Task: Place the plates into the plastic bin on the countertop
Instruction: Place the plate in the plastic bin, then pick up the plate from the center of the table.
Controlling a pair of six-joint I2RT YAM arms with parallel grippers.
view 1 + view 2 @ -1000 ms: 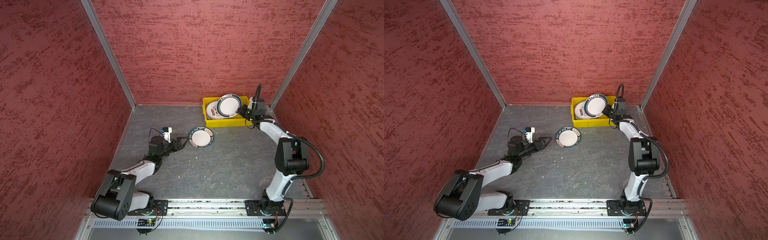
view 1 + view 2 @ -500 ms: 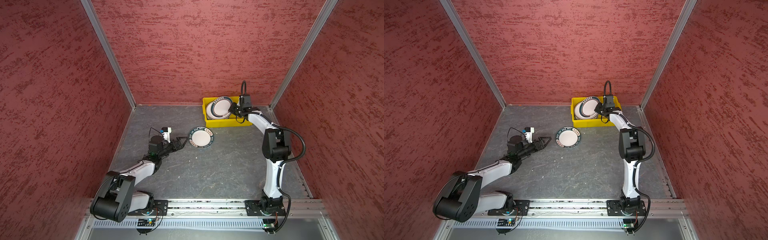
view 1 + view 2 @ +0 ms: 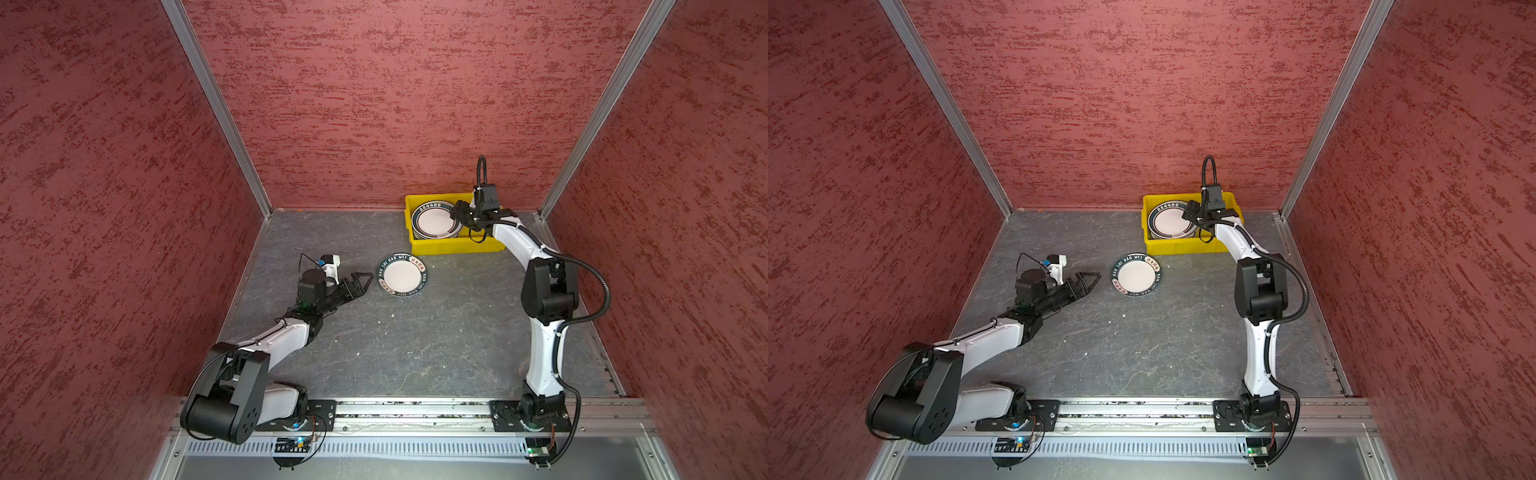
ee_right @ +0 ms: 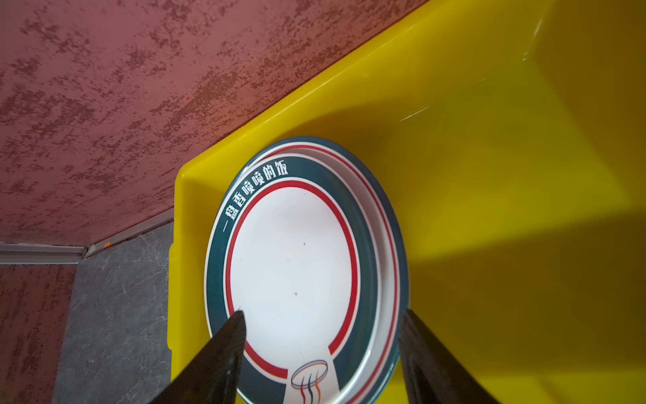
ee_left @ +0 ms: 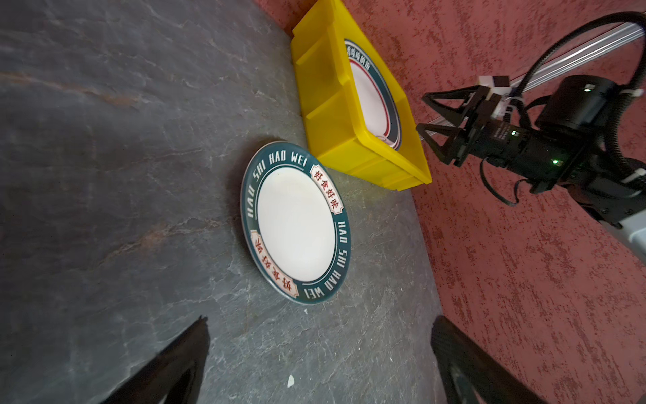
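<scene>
A white plate with a teal lettered rim lies flat on the dark grey countertop, just in front of the yellow plastic bin. My left gripper is open and low, a short way left of that plate and not touching it. Teal-rimmed plates lie stacked in the bin's left half. My right gripper hovers open over the stack's right edge, holding nothing.
Red textured walls with aluminium corner posts close in three sides; the bin stands against the back wall near the right post. The arms' base rail runs along the front edge. The bin's right half shows only bare yellow floor.
My right gripper carried a plate leftwards over the bin, set it on the stack and opened. The left arm and the countertop plate have not moved.
</scene>
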